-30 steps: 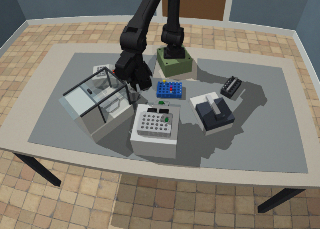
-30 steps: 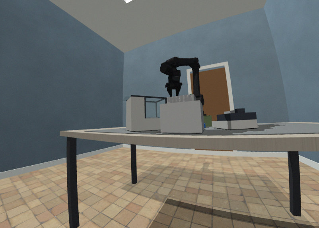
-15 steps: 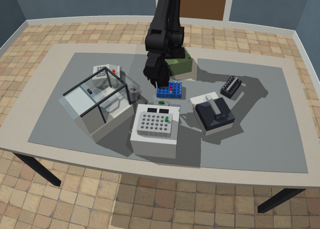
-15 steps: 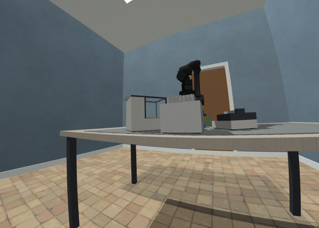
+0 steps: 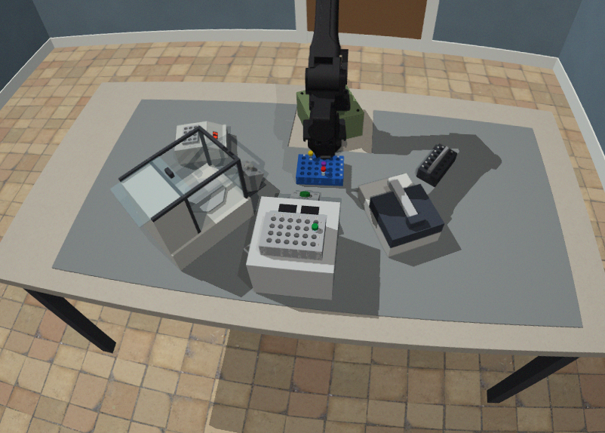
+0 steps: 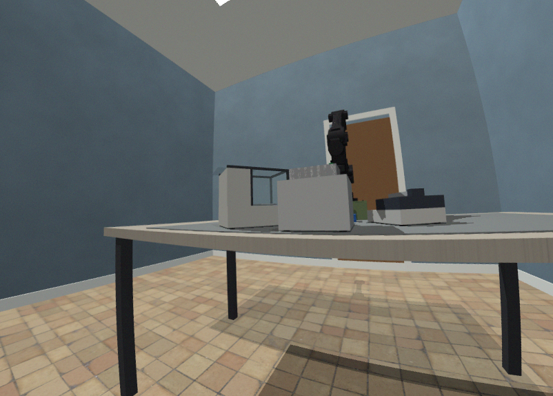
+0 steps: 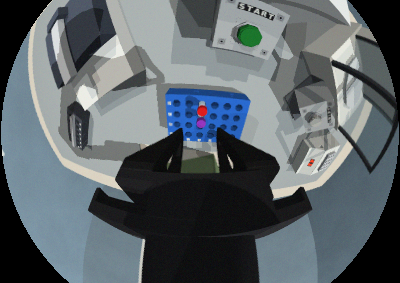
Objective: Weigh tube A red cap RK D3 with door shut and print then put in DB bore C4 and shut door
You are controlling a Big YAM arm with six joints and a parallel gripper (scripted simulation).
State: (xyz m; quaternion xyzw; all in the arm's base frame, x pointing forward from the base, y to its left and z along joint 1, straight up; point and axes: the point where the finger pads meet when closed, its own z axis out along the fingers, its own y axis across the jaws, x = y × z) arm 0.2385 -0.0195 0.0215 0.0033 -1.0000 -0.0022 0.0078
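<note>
Tube A with its red cap [image 5: 323,169] [image 7: 202,111] stands in the blue rack RK [image 5: 312,180] [image 7: 207,93]. My gripper [image 7: 199,132] is open and empty, pointing down above the rack's arm-side part, with tube A ahead of the fingertips in the wrist view. In the top view the wrist hides the fingers. The balance [image 5: 161,242] has its top door [image 5: 148,188] slid back, so the glass box is open at the top. Its print panel [image 7: 320,125] faces the arm. The dry block DB [image 5: 207,125] [image 7: 316,145] stands beside the balance, its bores too small to read.
A purple-capped tube [image 5: 323,163] [image 7: 201,123] stands right beside tube A, and a yellow-capped one [image 5: 311,153] is at the rack's edge. The mixer [image 5: 293,279] holds a green-capped tube [image 5: 314,226]. The dark-lidded spectrophotometer [image 5: 425,208] and black magnet block [image 5: 430,176] stand on the other side.
</note>
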